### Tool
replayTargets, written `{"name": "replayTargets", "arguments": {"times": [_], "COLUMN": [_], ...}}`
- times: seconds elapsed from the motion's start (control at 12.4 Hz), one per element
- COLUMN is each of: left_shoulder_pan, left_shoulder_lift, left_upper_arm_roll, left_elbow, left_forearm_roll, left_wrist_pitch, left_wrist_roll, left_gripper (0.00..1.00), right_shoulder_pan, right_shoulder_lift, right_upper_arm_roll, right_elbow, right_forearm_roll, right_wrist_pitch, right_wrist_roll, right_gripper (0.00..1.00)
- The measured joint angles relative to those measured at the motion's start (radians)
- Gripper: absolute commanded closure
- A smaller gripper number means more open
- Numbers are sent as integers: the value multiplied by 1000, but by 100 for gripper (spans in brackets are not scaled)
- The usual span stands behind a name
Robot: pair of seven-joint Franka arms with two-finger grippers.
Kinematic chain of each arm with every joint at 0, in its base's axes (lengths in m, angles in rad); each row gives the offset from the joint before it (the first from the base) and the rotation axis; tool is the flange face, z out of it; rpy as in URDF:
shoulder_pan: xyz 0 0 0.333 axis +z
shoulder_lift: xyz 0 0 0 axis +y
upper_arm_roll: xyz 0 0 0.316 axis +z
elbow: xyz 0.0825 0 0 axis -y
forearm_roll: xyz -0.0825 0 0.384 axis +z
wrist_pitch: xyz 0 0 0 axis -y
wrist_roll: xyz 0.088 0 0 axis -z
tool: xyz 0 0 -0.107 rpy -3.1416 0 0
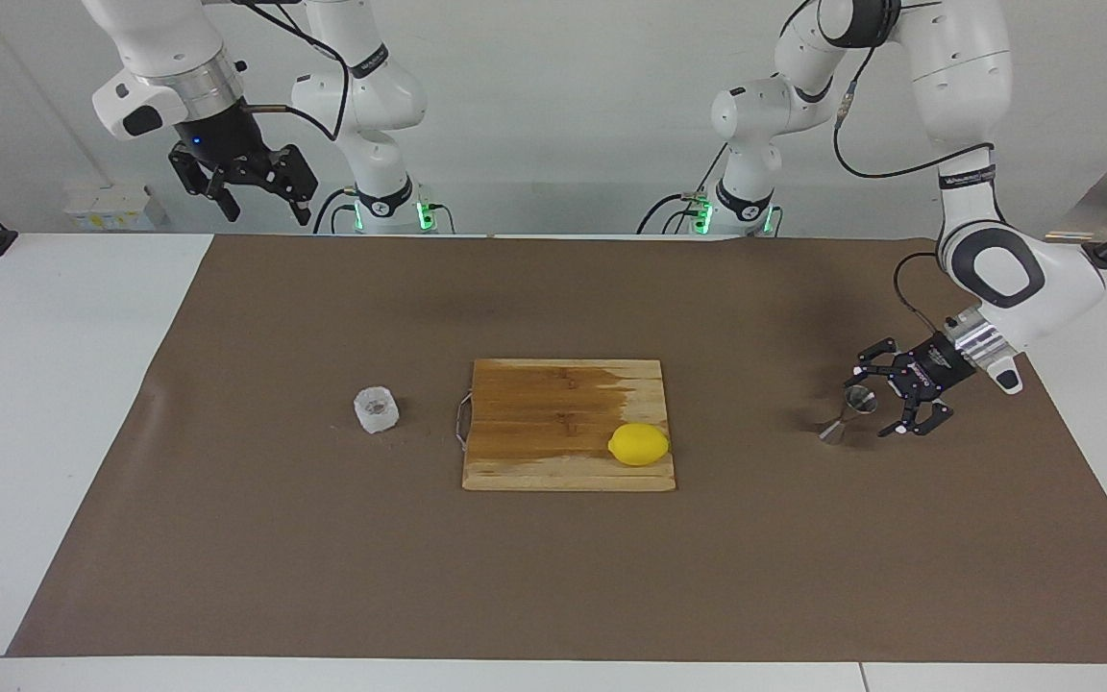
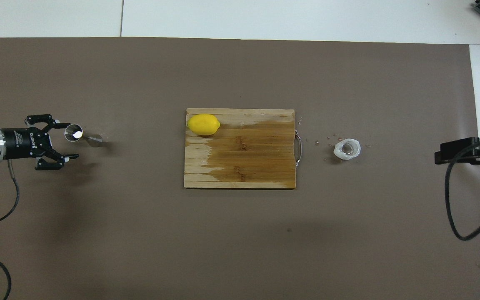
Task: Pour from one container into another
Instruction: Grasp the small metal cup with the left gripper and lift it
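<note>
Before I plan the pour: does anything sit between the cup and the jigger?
Yes. The cutting board with the lemon on it lies between the cup and the jigger. The open left gripper is at the jigger.

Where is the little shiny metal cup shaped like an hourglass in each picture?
Facing view: the jigger stands on the brown mat toward the left arm's end of the table, beside the open left gripper.
Overhead view: the jigger is at that picture's opposite edge, again beside the left gripper.
Shared landmark: the lemon on the cutting board.
</note>
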Motion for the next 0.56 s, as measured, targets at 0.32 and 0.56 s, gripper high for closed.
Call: {"name": "replayTargets", "arguments": {"times": [0.32, 0.56], "left_shoulder_pan": [-34, -34], "left_shoulder_lift": [-1, -1], "left_upper_arm_roll": [-1, -1], "left_elbow": [-23, -34], "left_forearm_roll": [-55, -90], "left_wrist_pitch": [75, 91], "left_wrist_roll": [0, 0], "left_gripper": [0, 0], "right_shoulder_pan": [0, 0], "right_shoulder_lift": [0, 0], "right_upper_arm_roll": [0, 0], "right_elbow": [0, 0], "right_forearm_roll": [0, 0], "right_wrist_pitch": [0, 0], "right_wrist_roll": [0, 0], "right_gripper": [0, 0]}}
